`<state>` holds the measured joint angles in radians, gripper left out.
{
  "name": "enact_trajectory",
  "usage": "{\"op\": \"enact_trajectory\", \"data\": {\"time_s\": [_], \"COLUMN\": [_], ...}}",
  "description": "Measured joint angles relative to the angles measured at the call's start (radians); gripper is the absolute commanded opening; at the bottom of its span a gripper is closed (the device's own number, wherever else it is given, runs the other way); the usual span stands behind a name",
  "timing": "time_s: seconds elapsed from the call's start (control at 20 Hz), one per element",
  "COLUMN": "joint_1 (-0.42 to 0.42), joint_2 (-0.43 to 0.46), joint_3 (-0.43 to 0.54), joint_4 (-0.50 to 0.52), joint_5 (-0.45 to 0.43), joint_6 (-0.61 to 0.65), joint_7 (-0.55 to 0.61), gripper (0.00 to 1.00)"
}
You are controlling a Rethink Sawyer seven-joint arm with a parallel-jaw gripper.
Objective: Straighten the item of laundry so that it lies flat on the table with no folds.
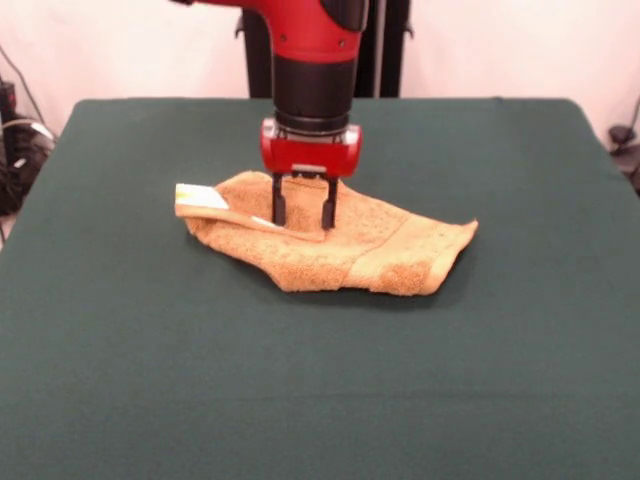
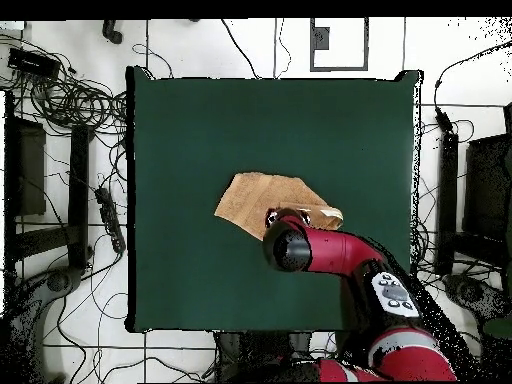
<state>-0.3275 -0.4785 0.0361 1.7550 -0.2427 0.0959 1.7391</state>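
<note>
The orange-tan towel lies crumpled near the middle of the dark green table. A folded flap runs along its left part, and its white label sticks out at the left end. A smoother band shows near its right end. My gripper is straight above the towel's left half, open, with both black fingertips down at the cloth, straddling the folded flap. In the overhead view the towel shows partly under my arm, and the gripper itself is hidden by the wrist.
The robot's pedestal stands at the table's far side. Cables and stands lie on the floor around the table. The green top extends widely on every side of the towel.
</note>
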Motion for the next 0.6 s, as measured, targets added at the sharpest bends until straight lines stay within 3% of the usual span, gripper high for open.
{"op": "enact_trajectory", "data": {"time_s": [0.6], "joint_1": [0.001], "joint_2": [0.024], "joint_3": [0.000], "joint_4": [-0.038], "joint_5": [-0.001], "joint_6": [0.001], "joint_7": [0.000], "gripper": [1.00]}}
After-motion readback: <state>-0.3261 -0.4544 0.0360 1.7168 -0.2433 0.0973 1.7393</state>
